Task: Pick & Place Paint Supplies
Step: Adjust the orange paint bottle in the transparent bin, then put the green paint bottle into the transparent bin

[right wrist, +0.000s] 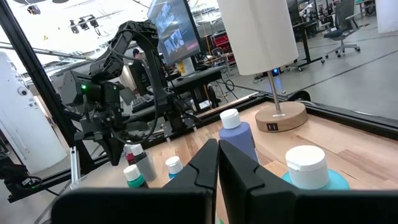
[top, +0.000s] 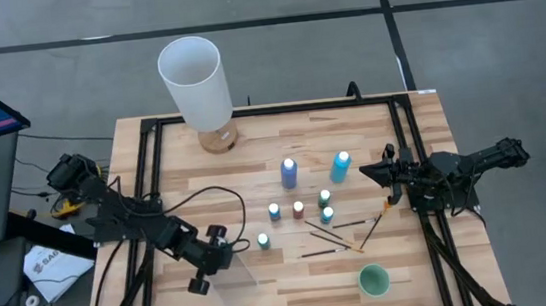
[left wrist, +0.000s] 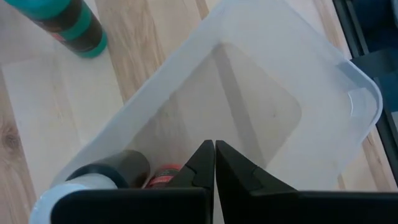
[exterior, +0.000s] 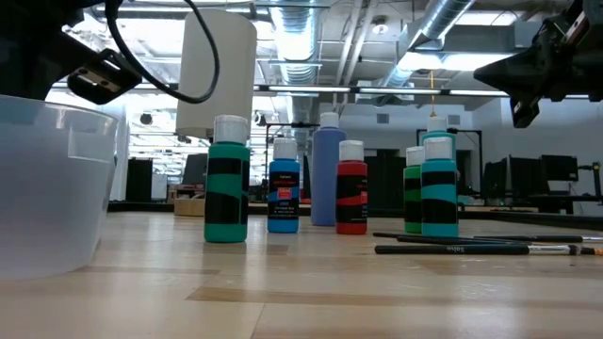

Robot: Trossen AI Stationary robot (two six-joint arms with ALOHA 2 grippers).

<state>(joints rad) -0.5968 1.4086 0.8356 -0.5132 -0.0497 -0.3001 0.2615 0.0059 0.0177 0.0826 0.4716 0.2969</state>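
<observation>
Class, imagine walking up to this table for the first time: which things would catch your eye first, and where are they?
Probably the tall white cylinder on its round wooden base at the table's far edge. Next, the cluster of white-capped paint bottles mid-table, with thin dark brushes lying just in front and a small green cup near the front edge. A clear plastic bin sits under the left gripper.

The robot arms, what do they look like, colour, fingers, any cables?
Both arms are black and jointed. The left gripper and the right gripper each end in two flat, dark, tapering fingers. A thin black cable loops loosely over the wooden table beside the left arm. No markings are legible.
</observation>
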